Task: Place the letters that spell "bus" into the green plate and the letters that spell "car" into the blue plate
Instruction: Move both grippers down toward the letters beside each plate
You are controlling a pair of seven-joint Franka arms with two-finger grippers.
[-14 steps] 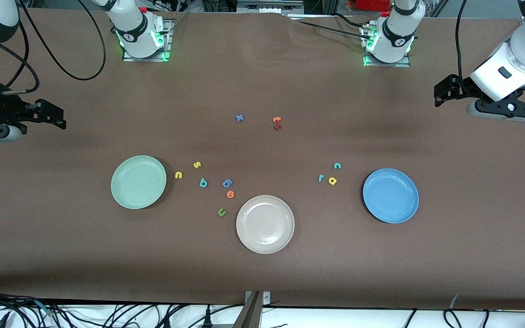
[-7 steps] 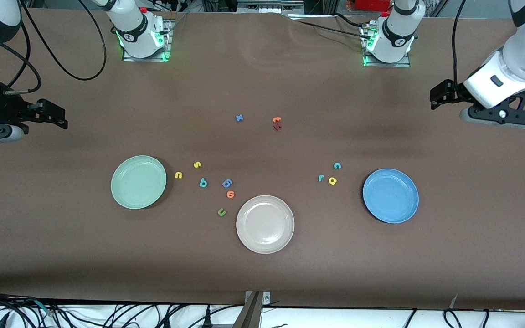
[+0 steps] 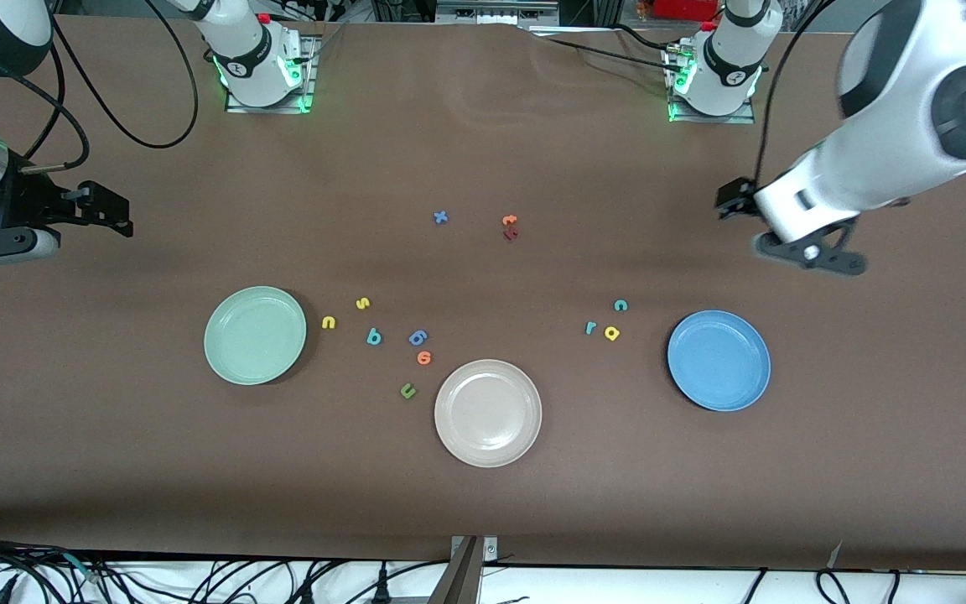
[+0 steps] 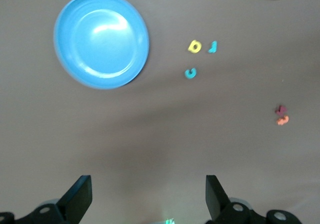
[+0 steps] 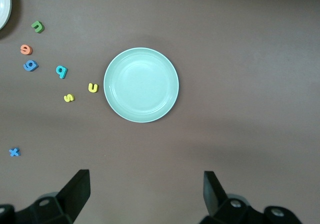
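Since the earlier frame, the left arm has swung inward from the table's edge, and its left tool now hangs over bare table near the blue plate, fingers spread wide and empty. The right tool has shifted only slightly and waits over the table's right-arm end, its fingers also wide apart, holding nothing.

Going from the right arm's end of the table to the left arm's: the green plate sits empty. Just beside it lie the yellow "u", the yellow "s" and the teal "b", all on the table. Next come a blue "6"-like piece, an orange piece and an olive-green "u", near a beige plate. Toward the robots' edge lie a blue "x" and an orange "t". The teal "r", yellow "a" and teal "c" cluster on the table near the empty blue plate.
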